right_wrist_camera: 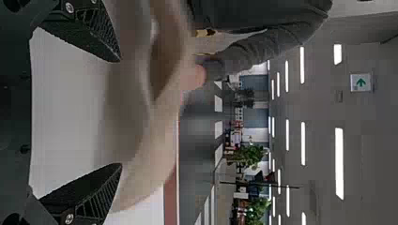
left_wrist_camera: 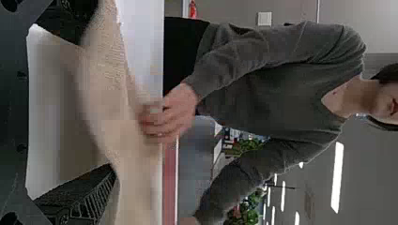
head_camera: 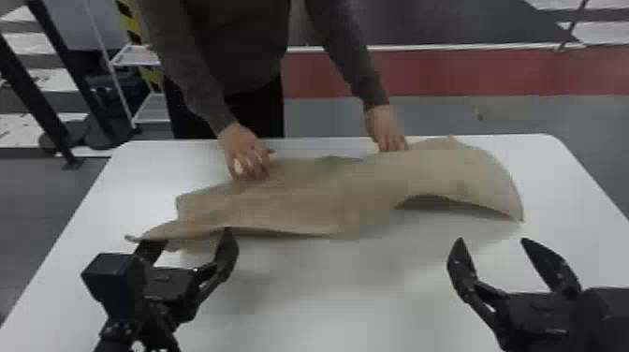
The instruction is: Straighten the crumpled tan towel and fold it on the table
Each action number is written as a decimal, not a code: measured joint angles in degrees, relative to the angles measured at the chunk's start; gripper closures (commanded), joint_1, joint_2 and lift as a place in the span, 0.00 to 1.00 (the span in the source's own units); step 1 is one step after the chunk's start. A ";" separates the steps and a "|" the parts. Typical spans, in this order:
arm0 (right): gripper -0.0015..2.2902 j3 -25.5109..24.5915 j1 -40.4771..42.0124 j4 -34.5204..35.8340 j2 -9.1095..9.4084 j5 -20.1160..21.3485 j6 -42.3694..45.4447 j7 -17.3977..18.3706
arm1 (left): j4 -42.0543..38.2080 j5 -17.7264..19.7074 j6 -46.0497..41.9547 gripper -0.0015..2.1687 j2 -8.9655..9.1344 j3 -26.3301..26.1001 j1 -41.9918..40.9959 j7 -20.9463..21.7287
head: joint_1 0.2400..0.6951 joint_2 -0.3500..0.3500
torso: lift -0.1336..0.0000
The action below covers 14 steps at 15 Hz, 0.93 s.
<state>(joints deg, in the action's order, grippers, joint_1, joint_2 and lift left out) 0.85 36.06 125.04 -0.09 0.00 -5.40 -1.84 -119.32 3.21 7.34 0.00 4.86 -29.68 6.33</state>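
My left gripper (head_camera: 191, 238), fingers parted, is at the near edge of the tan towel (head_camera: 304, 206); my right gripper (head_camera: 493, 239), likewise spread, is near. The towel lies rumpled across the white table (head_camera: 327, 313), a person's hands (head_camera: 248, 157) at its far side. Beyond: a green-arrow sign (right_wrist_camera: 361, 82).

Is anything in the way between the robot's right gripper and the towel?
Nothing visible blocks it. Between the right gripper and the tan towel, some white table shows. A person's hands are at the towel's far side.

left gripper (head_camera: 189, 238) and right gripper (head_camera: 492, 239) point forward, gaping (quite widely).
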 measured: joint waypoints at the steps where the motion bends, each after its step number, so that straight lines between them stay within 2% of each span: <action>1: 0.04 -0.04 -0.16 -0.22 0.00 0.00 -0.01 0.00 | 0.14 0.03 0.00 0.04 0.00 0.05 0.11 0.00 | 1.00 0.57 | 0.08; 14: 0.04 -0.14 -0.95 -1.27 0.00 0.26 -0.01 0.04 | 1.77 0.92 0.00 0.04 0.00 0.06 1.12 0.00 | 1.00 0.57 | 0.08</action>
<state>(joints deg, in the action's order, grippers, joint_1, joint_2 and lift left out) 0.70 35.11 123.77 -0.09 0.26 -5.41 -1.80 -117.55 4.13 7.34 0.00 4.92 -28.55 6.33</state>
